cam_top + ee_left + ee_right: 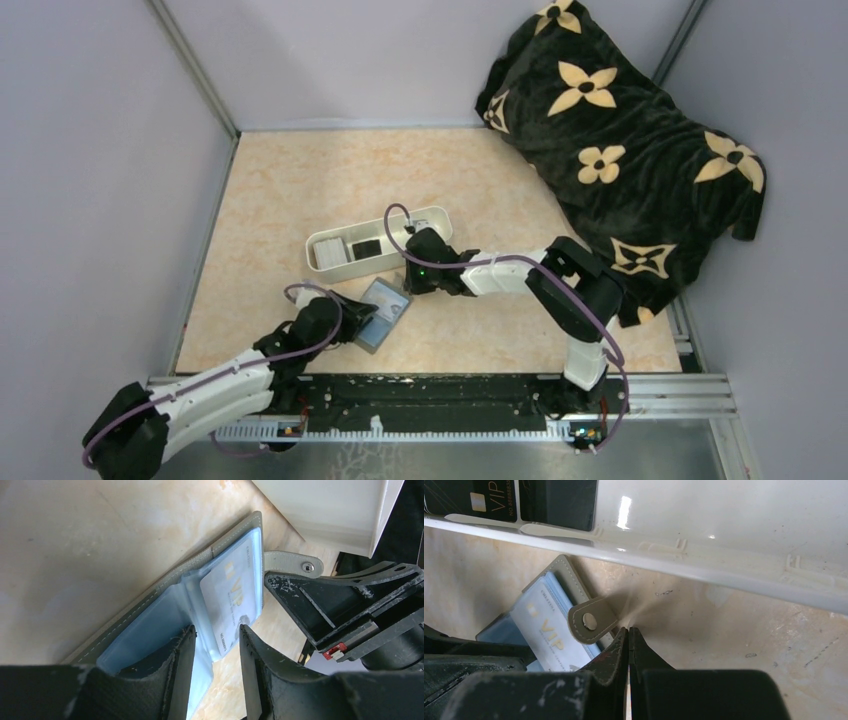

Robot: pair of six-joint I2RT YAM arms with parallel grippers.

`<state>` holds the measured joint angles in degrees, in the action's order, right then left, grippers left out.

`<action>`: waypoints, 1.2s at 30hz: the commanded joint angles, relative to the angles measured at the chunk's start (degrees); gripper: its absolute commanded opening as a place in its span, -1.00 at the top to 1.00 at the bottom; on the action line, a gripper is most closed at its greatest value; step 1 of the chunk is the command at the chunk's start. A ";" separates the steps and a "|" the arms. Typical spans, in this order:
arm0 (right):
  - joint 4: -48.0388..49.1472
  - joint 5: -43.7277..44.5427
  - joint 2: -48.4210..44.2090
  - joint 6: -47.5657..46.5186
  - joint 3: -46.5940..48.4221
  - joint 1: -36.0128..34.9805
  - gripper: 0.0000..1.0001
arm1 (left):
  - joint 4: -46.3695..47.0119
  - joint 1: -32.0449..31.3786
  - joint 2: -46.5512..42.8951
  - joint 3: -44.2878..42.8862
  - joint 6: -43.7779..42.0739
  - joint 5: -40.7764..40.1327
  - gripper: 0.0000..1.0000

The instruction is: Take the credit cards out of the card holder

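Grey stitched card holder [385,312] is lying open on the tan counter [300,200], a pale credit card [232,595] inside. We are holding our left end effector [215,630] open round its corner, our right end effector [628,630] shut. Next we are pinching it, sliding it out.

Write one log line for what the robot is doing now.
left gripper: open, at card holder | pale card: in sleeve | right gripper: shut, by snap tab | white tray: black cards inside
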<state>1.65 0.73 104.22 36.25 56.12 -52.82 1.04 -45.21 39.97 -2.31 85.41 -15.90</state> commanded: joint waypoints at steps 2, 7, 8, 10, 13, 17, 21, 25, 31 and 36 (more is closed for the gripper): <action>-0.69 -0.55 -2.17 -0.01 -0.39 -1.20 1.00 | 1.67 0.12 8.01 3.74 -3.47 -1.16 0.09; -0.60 -0.91 -1.17 -0.03 -0.49 -1.96 1.00 | 5.71 0.16 10.14 3.67 -4.15 -0.40 0.09; -0.55 -0.95 -0.86 -0.04 -0.54 -2.25 1.00 | 5.80 0.13 9.87 3.57 -4.25 -0.36 0.09; -0.51 -0.99 -0.47 0.17 -0.59 -2.63 1.00 | 5.52 0.17 8.47 3.45 -4.62 -0.26 0.10; 0.07 -1.32 0.10 0.62 -0.91 -3.06 1.00 | 4.87 0.13 5.64 4.13 -4.85 -0.70 0.11; 0.20 -1.69 0.84 0.94 -0.69 -3.73 1.00 | 4.63 0.19 1.91 5.50 -5.20 -1.47 0.15; 0.10 -1.61 1.12 1.07 -0.69 -4.22 1.00 | 6.79 0.12 -0.19 6.96 -5.95 -1.73 0.18; -0.09 -1.70 1.42 1.13 -0.52 -4.46 1.00 | 11.12 0.15 0.59 7.94 -7.70 -2.44 0.20; -0.39 -1.85 1.26 1.28 -0.09 -4.96 1.00 | 15.10 0.13 5.45 7.93 -8.72 -3.73 0.20; -0.35 -1.95 1.55 1.70 -0.17 -5.45 1.00 | 20.60 0.12 7.48 8.92 -9.29 -3.17 0.21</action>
<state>2.17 1.48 104.33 36.73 55.90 -55.88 14.98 -45.21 46.48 -0.49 77.49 -18.92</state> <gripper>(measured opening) 0.004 0.398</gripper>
